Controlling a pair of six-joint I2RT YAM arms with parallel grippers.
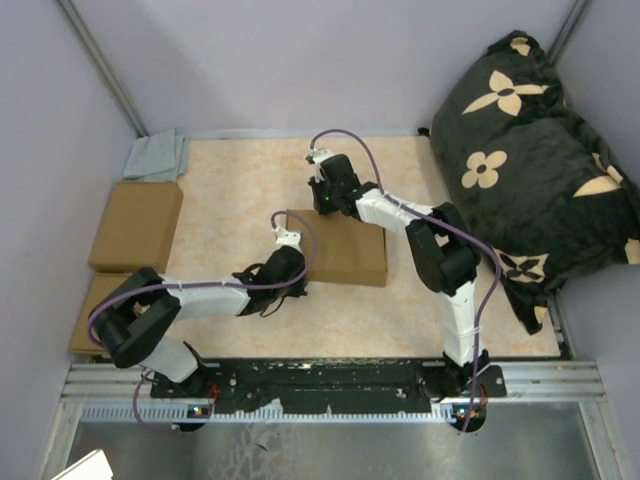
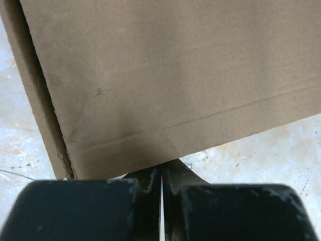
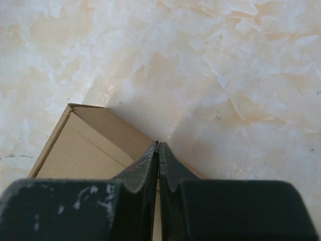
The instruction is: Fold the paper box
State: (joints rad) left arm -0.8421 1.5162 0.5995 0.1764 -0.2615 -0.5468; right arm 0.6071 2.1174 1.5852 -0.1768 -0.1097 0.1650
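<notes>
The paper box [image 1: 350, 250] lies flat in the middle of the table, brown cardboard with its panels folded in. My left gripper [image 1: 298, 272] sits at its near left corner. In the left wrist view the box [image 2: 175, 75] fills the upper part, and the left gripper [image 2: 161, 171] is shut, its tips reaching the cardboard's edge. My right gripper [image 1: 327, 205] is at the box's far edge. The right wrist view shows the right gripper [image 3: 158, 145] shut, with nothing between the fingers, just above a folded corner of the box [image 3: 80, 145].
Two ready-made brown boxes [image 1: 137, 225] [image 1: 92, 310] lie along the left wall, with a grey cloth [image 1: 157, 157] behind them. A large black cushion with beige flowers [image 1: 530, 150] fills the right back corner. A metal rail [image 1: 330, 385] runs along the front.
</notes>
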